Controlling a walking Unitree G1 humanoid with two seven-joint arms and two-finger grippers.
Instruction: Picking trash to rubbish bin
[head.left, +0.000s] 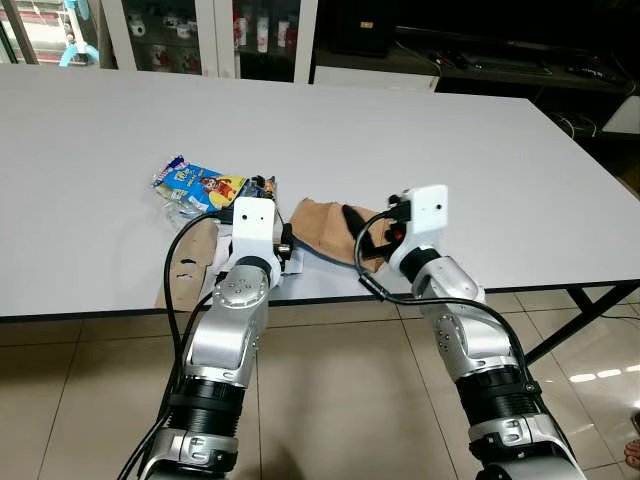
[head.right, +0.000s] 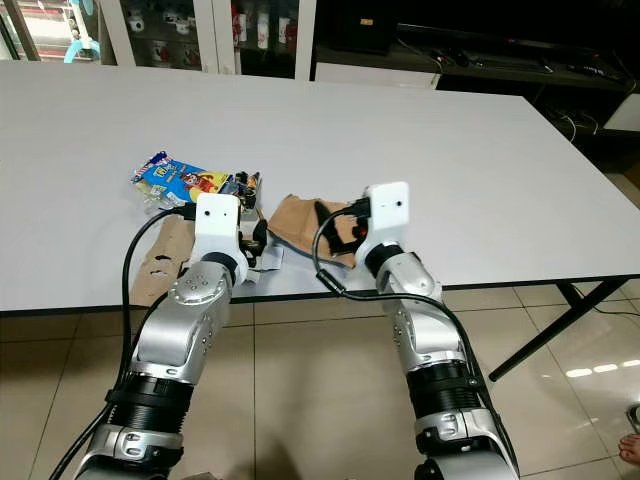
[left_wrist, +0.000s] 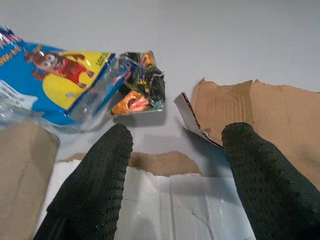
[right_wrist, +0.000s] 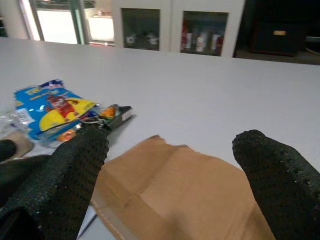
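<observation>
Two snack wrappers (left_wrist: 75, 82), two cardboard pieces (left_wrist: 265, 107)

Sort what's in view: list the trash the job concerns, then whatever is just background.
Job:
blue snack wrapper
small dark wrapper
torn brown cardboard
white torn paper
cardboard piece at the table edge

Background:
white table
glass cabinets
dark shelf unit

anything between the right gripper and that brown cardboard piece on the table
Nothing visible. The right gripper is open, just above the brown cardboard piece, one finger on each side. The snack wrappers lie off to the side.
</observation>
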